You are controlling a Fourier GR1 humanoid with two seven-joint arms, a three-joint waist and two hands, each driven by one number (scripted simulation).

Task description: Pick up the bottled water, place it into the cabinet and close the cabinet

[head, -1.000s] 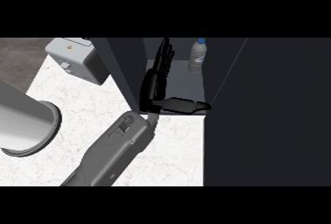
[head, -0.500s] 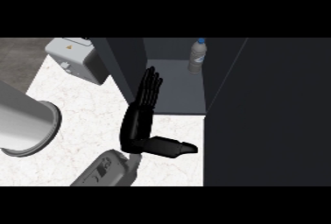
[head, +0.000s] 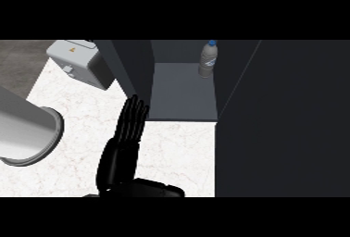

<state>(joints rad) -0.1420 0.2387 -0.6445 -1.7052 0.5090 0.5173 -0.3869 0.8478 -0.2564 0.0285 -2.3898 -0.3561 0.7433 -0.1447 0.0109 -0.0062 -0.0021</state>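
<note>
The bottled water [head: 209, 59], clear with a blue cap, stands upright at the back right of the shelf [head: 179, 98] inside the open dark cabinet. My left hand [head: 123, 149] is over the white counter in front of the cabinet's left wall, outside it. Its fingers are straight and point towards the cabinet, its thumb sticks out to the right, and it holds nothing. A long gap separates the hand from the bottle. My right hand does not show.
A broad dark panel [head: 287, 129], probably the cabinet's door, fills the right side. A white box-shaped appliance [head: 78, 62] sits at the back left. A large grey cylinder [head: 24, 134] lies at the left edge. Marbled counter [head: 181, 157] lies between them.
My left hand has drawn back out of the cabinet towards the lower edge, and its forearm has left the view. The bottle stays where it stood.
</note>
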